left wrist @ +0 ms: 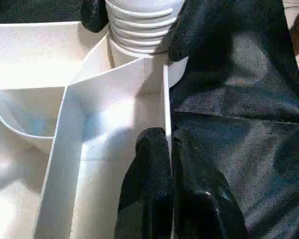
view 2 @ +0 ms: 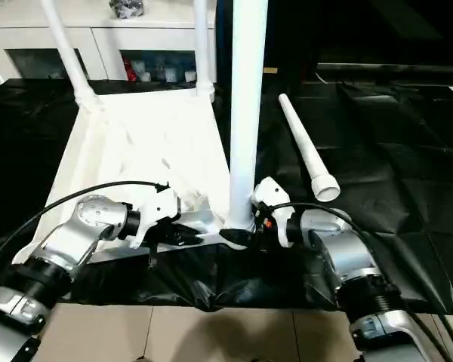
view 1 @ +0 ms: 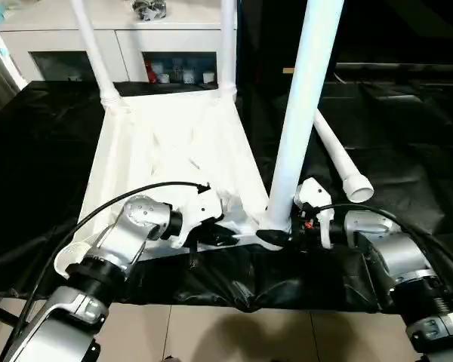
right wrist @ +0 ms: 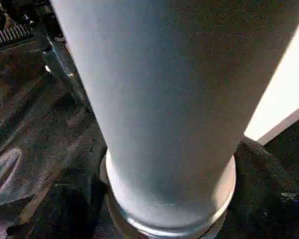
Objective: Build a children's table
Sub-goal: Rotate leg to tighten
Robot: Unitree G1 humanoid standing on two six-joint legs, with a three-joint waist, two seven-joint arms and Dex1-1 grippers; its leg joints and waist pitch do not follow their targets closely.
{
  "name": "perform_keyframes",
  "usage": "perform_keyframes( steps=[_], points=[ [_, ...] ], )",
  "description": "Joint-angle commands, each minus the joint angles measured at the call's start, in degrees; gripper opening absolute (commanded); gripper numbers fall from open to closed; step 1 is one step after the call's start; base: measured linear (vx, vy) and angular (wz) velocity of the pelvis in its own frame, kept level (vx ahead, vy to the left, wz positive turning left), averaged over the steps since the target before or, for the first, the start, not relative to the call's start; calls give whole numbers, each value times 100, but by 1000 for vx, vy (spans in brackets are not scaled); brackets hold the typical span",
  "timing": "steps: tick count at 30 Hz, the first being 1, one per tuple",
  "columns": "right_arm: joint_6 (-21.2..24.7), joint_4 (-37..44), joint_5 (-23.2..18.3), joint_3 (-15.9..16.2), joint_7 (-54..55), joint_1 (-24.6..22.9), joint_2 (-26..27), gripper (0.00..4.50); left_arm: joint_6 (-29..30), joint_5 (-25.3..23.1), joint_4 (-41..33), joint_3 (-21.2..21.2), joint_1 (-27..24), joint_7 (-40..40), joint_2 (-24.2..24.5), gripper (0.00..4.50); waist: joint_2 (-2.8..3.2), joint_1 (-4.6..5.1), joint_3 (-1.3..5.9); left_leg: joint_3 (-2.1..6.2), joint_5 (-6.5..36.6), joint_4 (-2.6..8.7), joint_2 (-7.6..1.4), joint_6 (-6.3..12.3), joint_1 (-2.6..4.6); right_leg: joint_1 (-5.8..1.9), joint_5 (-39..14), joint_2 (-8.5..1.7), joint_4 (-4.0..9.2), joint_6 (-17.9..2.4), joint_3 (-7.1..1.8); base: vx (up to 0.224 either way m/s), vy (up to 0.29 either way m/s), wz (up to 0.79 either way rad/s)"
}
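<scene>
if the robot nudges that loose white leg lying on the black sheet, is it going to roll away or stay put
The loose leg is a round tube lying flat on the black sheet, so a sideways nudge would probably roll it. Its flared end might curve the roll. It looks like hollow plastic: likely light and stiff.

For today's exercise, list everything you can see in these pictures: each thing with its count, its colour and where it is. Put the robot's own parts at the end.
Table top: one, white, upside down on the black sheet, ribbed underside up.
Fitted legs: three, white, standing upright in corner sockets, two far, one near right.
Loose leg: one, white, lying on the sheet right of the top.
Black sheet: one, covering the work surface.
Cabinet: one, white with glass doors, behind the table.
Cables: black, running along both forearms.
Left gripper: one, black fingers, shut on the table top's near edge wall.
Right gripper: one, black fingers, at the base of the near right leg.
</scene>
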State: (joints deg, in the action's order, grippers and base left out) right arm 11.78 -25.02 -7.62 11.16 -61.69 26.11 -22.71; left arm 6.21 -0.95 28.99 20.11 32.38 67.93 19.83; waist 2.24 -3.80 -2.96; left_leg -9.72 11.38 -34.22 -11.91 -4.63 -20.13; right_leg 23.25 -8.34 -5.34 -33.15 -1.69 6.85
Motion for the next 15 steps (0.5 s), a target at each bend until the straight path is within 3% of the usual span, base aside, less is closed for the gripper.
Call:
perform_keyframes(
  steps=[1,10,12,15],
  points=[
    [29,62,78,132,-26,-12,15,298,-17,-5,-183,195,8,196,-50,0,-43,11,424,-11,903,374,-112,443,-22,-369,-1566,-291,338,-1074,-289,0,0,0],
    [38,82,92,124,93,-76,56,277,-5,1,-147,132,31,65,-105,0,-43,18,422,-10,943,378,-112,413,-15,-366,-1623,-286,348,-1047,-290,0,0,0],
    [-81,-153,226,-114,1039,-90,442,277,94,-12,12,-45,160,-474,-373,0,-49,30,404,-13,957,385,-116,380,-11,-345,-1711,-295,361,-1027,-295,0,0,0],
    [-69,-561,316,-417,2219,7,947,276,318,-173,296,-178,387,-1304,-736,0,-65,86,390,-5,1076,393,-77,228,9,-335,-2261,-296,435,-825,-263,0,0,0]
  ],
)
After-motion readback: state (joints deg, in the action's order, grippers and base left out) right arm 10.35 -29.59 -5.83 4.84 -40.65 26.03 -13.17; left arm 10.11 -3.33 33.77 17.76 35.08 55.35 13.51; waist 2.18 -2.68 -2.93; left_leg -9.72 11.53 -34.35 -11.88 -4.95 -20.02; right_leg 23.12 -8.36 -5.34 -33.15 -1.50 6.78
